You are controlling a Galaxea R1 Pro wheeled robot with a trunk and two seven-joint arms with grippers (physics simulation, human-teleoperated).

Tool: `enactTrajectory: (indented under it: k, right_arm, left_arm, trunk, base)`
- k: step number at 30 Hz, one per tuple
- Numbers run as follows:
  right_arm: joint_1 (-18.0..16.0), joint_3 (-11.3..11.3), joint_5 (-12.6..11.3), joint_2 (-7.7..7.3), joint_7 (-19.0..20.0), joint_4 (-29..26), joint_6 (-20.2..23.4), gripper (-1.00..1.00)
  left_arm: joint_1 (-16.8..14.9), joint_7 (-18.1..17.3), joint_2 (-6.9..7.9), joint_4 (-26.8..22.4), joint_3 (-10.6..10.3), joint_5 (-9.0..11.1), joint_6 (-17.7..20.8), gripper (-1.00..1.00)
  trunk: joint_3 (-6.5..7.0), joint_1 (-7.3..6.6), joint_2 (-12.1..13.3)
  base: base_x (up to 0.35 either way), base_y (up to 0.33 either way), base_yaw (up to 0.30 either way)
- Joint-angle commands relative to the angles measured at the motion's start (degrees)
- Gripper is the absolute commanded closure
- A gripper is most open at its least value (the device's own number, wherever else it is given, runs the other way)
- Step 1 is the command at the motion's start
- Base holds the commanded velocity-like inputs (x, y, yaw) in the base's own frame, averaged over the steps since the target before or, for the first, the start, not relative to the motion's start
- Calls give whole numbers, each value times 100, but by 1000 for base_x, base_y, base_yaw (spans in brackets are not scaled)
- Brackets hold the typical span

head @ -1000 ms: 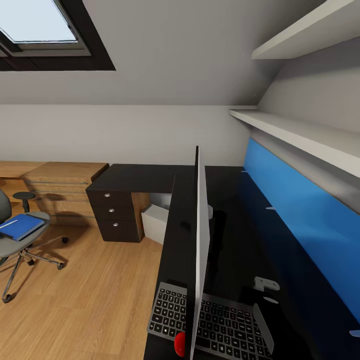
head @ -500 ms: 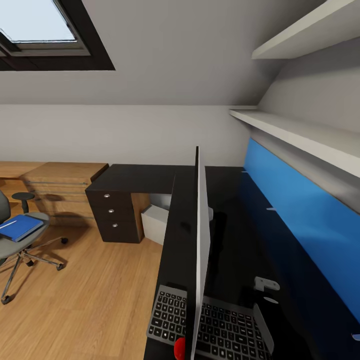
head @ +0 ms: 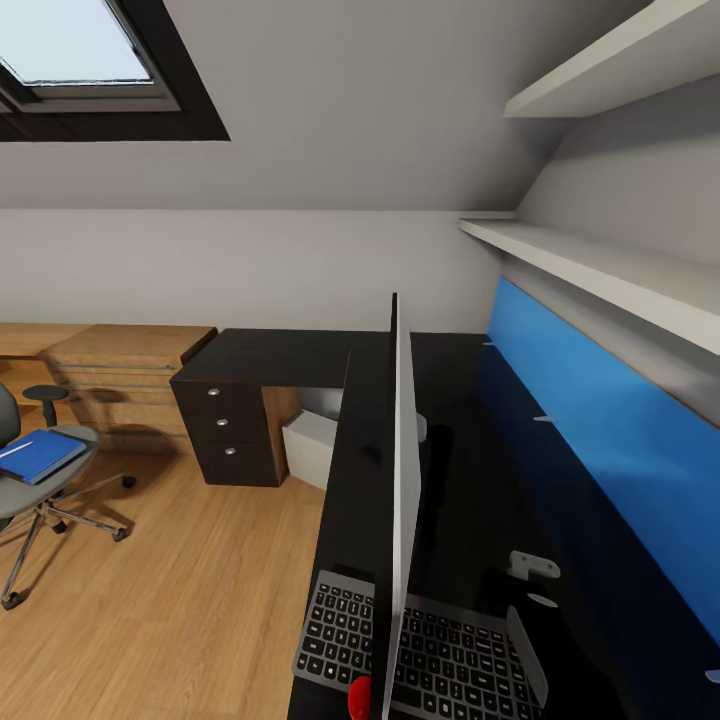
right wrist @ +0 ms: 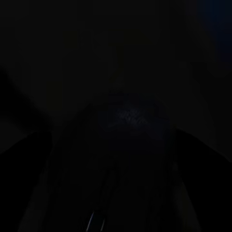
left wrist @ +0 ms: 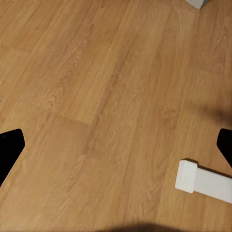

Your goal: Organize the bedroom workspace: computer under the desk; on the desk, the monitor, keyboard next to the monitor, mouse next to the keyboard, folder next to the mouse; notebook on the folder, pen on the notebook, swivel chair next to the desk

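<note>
Your left fingers [left wrist: 10,147] hang spread and empty over the floor; the right ones sit in darkness, so I cannot tell their state. The keyboard [head: 420,645] already lies at the monitor [head: 398,480] foot on the bench [head: 290,355], while the folder [head: 42,455] waits on the swivel chair [head: 40,480].

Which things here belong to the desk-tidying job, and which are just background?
Job:
desk
monitor
keyboard
computer
chair
folder

Background:
blue panel
wood chest
shelves
skylight
floor
</note>
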Motion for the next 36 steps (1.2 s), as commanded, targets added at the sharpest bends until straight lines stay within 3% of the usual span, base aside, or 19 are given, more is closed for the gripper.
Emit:
enactTrajectory:
  k: [1,24,28,36]
  right_arm:
    - [-3,-8,-44,2,-22,-11,20,100]
    - [9,-97,-46,-56,-37,-917,296,100]
    - [14,-109,-46,-49,-37,-1190,696,100]
    - [15,-111,-54,-40,-34,-1261,894,100]
  left_arm:
    - [-3,-2,0,3,-26,55,-17,-100]
    - [-3,-2,-4,10,-26,55,-17,-100]
    - [-3,-2,0,9,-26,55,-17,-100]
    - [-3,-2,1,9,-26,55,-14,-100]
  trunk:
    - [-7,0,-4]
    - [-7,0,-4]
    - [-7,0,-4]
    - [-7,0,-4]
  base:
    - [0,0,0]
    - [-3,0,0]
    - [-219,0,0]
    - [-312,0,0]
